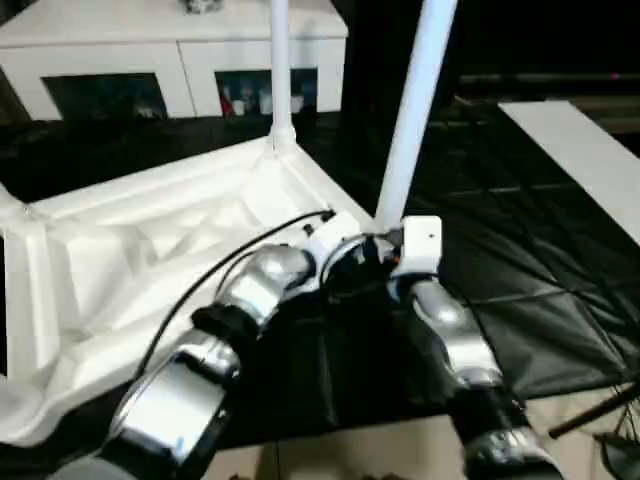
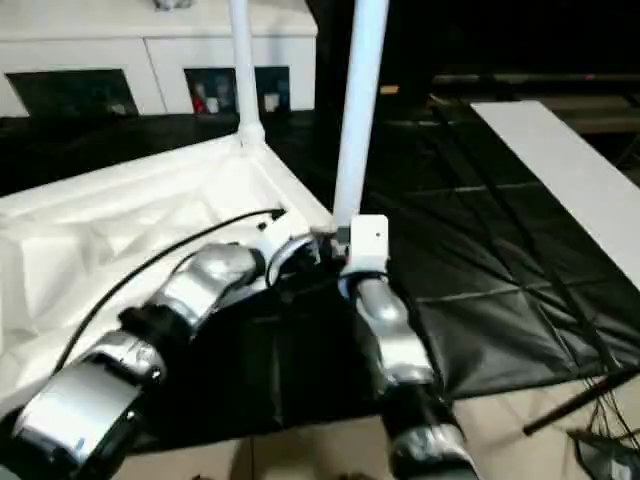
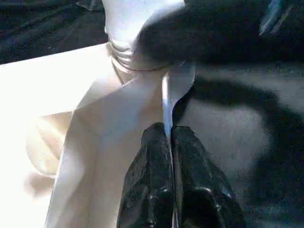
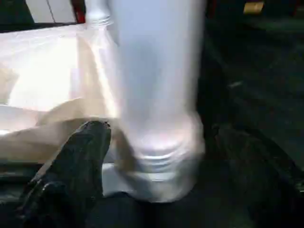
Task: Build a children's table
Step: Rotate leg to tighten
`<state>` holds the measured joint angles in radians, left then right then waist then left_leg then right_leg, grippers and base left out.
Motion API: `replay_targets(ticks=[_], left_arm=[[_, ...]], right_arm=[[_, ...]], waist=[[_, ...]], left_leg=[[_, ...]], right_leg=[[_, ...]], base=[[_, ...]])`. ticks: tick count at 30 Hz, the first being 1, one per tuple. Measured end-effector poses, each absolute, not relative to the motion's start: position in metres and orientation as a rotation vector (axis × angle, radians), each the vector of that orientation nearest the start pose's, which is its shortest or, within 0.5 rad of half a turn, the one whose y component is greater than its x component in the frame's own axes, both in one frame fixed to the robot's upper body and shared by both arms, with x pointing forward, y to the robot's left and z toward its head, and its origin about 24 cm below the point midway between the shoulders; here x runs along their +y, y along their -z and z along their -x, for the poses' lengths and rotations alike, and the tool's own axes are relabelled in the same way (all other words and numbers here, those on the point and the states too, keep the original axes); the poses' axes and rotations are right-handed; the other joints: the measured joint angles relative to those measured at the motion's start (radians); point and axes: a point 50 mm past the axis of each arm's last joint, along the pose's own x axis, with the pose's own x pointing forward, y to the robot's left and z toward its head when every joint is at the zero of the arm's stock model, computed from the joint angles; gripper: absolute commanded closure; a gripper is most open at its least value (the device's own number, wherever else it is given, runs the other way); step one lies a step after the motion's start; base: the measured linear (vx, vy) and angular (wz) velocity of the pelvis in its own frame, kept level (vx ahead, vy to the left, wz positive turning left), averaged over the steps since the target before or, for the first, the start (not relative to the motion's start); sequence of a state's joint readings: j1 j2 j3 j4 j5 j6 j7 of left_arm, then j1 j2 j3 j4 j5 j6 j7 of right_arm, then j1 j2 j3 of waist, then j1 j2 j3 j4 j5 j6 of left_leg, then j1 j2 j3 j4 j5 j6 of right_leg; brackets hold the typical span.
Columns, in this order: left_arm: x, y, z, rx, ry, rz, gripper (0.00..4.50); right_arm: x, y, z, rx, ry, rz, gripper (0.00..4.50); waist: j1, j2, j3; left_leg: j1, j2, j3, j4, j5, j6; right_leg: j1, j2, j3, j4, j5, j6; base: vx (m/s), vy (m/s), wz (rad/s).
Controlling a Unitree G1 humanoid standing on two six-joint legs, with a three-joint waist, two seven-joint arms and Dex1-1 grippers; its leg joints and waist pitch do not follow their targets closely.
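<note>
Background stuff: there's a white cabinet [image 1: 170, 45] across the upper left of the frame, with dark glass doors [image 1: 105, 95] low on its front, and you can make out some small colourful items [image 1: 250, 98] behind the right-hand door, too blurry to say what. Something small and greyish [image 1: 203, 5] sits on top of it, cut off by the top edge. The table top is covered by a black creased sheet [image 1: 500, 270]. A long white board [image 1: 590, 150] lies at the right edge, and pale bare floor [image 1: 380, 450] shows at the bottom, with a dark thin rod [image 1: 595, 410] in the lower right corner.
</note>
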<state>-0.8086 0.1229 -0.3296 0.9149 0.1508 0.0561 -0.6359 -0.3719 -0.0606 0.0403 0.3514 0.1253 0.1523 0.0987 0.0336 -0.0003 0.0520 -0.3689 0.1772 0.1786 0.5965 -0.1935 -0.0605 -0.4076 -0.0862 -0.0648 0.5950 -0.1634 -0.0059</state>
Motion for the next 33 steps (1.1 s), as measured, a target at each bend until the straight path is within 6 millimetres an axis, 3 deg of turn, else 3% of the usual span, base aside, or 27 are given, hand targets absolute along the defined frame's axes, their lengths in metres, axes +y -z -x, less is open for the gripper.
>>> replay_targets(ticks=[6,10,14,21,22,24,33], left_arm=[[0.091,-0.052,-0.346,0.346,1.070,-0.511,4.50],[0.106,-0.053,-0.329,0.371,1.272,-0.520,4.50],[0.105,-0.053,-0.311,0.405,1.467,-0.507,4.50],[0.102,-0.052,-0.305,0.421,1.512,-0.506,4.50],[0.102,-0.052,-0.305,0.422,1.511,-0.506,4.50],[0.103,-0.052,-0.304,0.424,1.510,-0.507,4.50],[0.103,-0.054,-0.304,0.433,1.507,-0.508,4.50]], right_arm=[[-0.161,-0.054,-0.289,0.168,-0.493,0.033,0.04],[-0.166,-0.057,-0.273,0.221,-0.711,0.074,0.04],[-0.164,-0.051,-0.261,0.296,-0.877,0.114,0.04],[-0.161,-0.047,-0.257,0.332,-0.945,0.124,0.21],[-0.160,-0.047,-0.257,0.335,-0.955,0.126,0.49],[-0.159,-0.047,-0.257,0.341,-0.968,0.130,0.49],[-0.160,-0.047,-0.255,0.361,-1.006,0.167,1.33]], waist=[[0.006,0.003,0.000],[0.007,0.005,0.001],[0.029,0.005,0.001],[0.032,0.004,0.001],[0.031,0.004,0.001],[0.031,0.004,0.001],[0.030,0.004,0.001]], left_leg=[[0.000,0.000,0.000,-0.001,0.000,0.000],[0.001,0.001,0.000,-0.001,0.000,0.000],[0.001,0.000,0.002,-0.001,0.000,0.000],[0.001,0.000,0.011,0.000,0.000,0.000],[0.001,0.000,0.011,0.000,0.000,0.000],[0.001,0.001,0.011,0.000,0.000,0.000],[0.000,0.001,0.011,0.000,0.000,0.000]], right_leg=[[0.001,0.000,0.000,0.000,-0.001,0.001],[0.001,0.000,-0.001,0.000,-0.001,0.001],[0.002,-0.003,-0.001,0.000,-0.001,0.001],[0.004,-0.007,0.001,-0.001,-0.001,0.002],[0.004,-0.007,0.001,-0.001,-0.001,0.002],[0.004,-0.007,0.001,0.000,-0.002,0.002],[0.004,-0.006,0.001,0.000,-0.002,0.002]], base=[[0.000,0.000,0.00],[0.000,0.000,0.00],[0.000,0.000,0.00],[0.000,0.000,0.00],[0.000,0.000,0.00],[0.000,0.000,0.00],[0.000,0.000,0.00]])
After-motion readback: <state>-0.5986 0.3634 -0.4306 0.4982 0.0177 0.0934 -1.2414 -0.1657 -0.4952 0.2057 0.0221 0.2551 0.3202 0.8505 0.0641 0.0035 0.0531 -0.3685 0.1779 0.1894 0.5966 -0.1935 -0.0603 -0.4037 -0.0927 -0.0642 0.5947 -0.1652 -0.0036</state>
